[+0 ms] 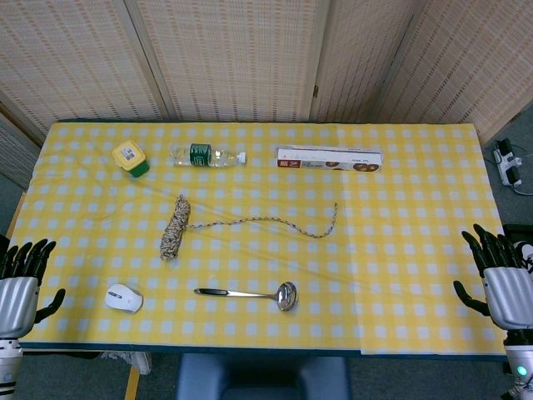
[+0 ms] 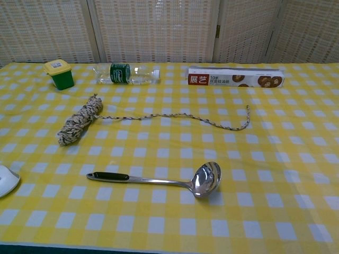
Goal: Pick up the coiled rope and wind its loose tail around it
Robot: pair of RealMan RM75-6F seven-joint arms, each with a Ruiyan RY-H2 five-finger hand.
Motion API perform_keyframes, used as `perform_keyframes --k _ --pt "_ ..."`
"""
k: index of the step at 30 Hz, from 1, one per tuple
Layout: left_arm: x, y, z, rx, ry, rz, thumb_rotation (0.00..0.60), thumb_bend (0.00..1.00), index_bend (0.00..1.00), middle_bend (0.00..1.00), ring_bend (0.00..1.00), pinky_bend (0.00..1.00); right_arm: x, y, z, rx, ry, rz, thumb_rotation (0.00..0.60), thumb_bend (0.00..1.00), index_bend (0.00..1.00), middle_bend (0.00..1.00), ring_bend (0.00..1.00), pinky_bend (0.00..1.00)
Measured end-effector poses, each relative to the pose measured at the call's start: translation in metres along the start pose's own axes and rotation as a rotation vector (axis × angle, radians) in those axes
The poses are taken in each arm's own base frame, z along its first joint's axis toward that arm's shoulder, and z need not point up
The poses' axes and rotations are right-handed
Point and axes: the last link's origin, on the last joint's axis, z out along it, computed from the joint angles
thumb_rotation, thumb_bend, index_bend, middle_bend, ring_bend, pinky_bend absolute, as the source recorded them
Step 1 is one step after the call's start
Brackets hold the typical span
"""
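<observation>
Head view: the coiled rope (image 1: 174, 227) is seen lying left of centre on the yellow checked tablecloth (image 1: 400, 250), its loose tail (image 1: 275, 222) trailing out to the right and hooking up at the far end. The left hand (image 1: 21, 283) is parked at the near-left table edge, fingers spread, nothing held; the right hand (image 1: 504, 279) is parked at the near-right edge, likewise released and empty. Both are well apart from the rope, so the pickup is judged not yet begun. Also noted: white mouse (image 1: 123, 297) and steel ladle (image 1: 250, 293) near the front, yellow-lidded jar (image 1: 131, 157), water bottle (image 1: 206, 155) and long box (image 1: 329, 158) along the back. Chest view: neither hand is shown. The coil (image 2: 79, 120) is seen lying diagonally, the tail (image 2: 175, 117) leaving from its upper end toward the right; the ladle (image 2: 159, 180) lies between coil and front edge, just clear of it. For a good grasp, the coil is best taken by the left hand across its middle so the strands stay bundled, approached from the side to avoid the mouse and ladle; the tail would then be left free for the right hand to pick up near the coil and wrap under light tension.
</observation>
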Motion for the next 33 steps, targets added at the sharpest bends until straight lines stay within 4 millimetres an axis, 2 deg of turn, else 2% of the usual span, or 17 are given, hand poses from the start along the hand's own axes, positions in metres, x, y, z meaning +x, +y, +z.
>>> perform_keyframes --k 11,18,27,33 --pt "0.002 0.008 0.011 -0.037 -0.005 0.004 0.6 0.35 0.11 0.1 0.07 0.01 0.001 -0.002 0.002 0.006 -0.001 0.0 0.59 0.38 0.0 0.0 0.03 0.0" --pt "0.011 0.026 0.036 -0.106 0.018 -0.033 0.6 0.35 0.12 0.1 0.07 0.01 0.003 -0.002 0.004 0.013 0.008 0.0 0.591 0.38 0.0 0.0 0.03 0.0" --pt "0.022 0.076 0.084 -0.277 -0.012 -0.056 0.6 0.35 0.12 0.1 0.08 0.03 0.012 -0.002 0.004 0.013 0.034 -0.01 0.59 0.38 0.0 0.0 0.03 0.0" --pt "0.018 0.125 0.118 -0.392 -0.075 -0.06 0.6 0.35 0.11 0.1 0.08 0.04 0.015 -0.002 0.002 0.015 0.038 -0.013 0.589 0.38 0.0 0.0 0.03 0.0"
